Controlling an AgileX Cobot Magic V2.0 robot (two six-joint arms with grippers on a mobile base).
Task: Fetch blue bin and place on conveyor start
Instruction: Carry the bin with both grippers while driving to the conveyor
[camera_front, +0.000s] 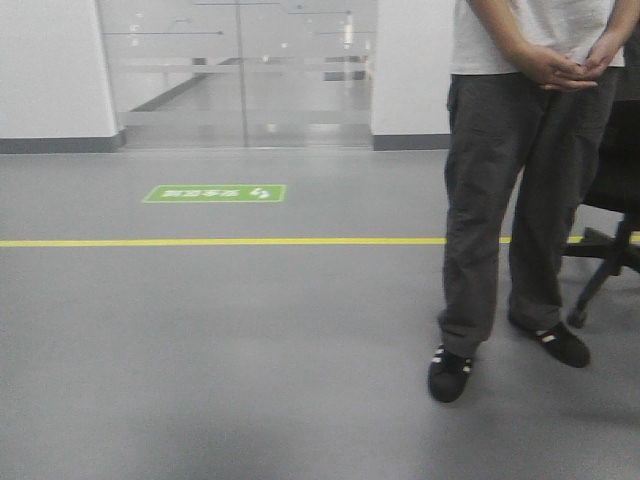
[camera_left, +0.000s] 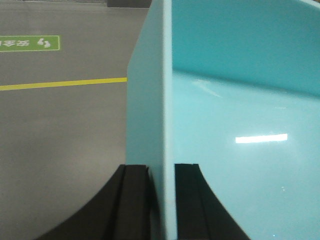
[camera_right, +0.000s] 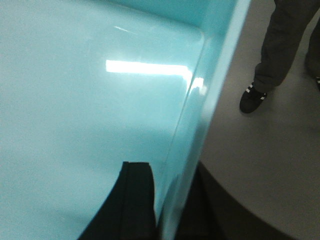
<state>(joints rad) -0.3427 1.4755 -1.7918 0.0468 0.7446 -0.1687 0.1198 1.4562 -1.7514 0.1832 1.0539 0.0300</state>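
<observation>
The pale turquoise blue bin (camera_left: 240, 115) fills the left wrist view; its left wall runs up the middle. My left gripper (camera_left: 161, 200) is shut on that wall, one black finger outside and one inside. In the right wrist view the blue bin (camera_right: 90, 90) shows its glossy inside, and my right gripper (camera_right: 172, 205) is shut on its right wall, one finger inside and one outside. The bin is held above the grey floor. The bin and both grippers are out of the front view. The conveyor start is out of view.
A person (camera_front: 520, 170) in grey trousers and black shoes stands at the right of the front view, next to a black office chair (camera_front: 610, 220). A yellow floor line (camera_front: 220, 241) and a green floor sign (camera_front: 215, 193) lie ahead. Glass doors (camera_front: 240, 70) stand at the back.
</observation>
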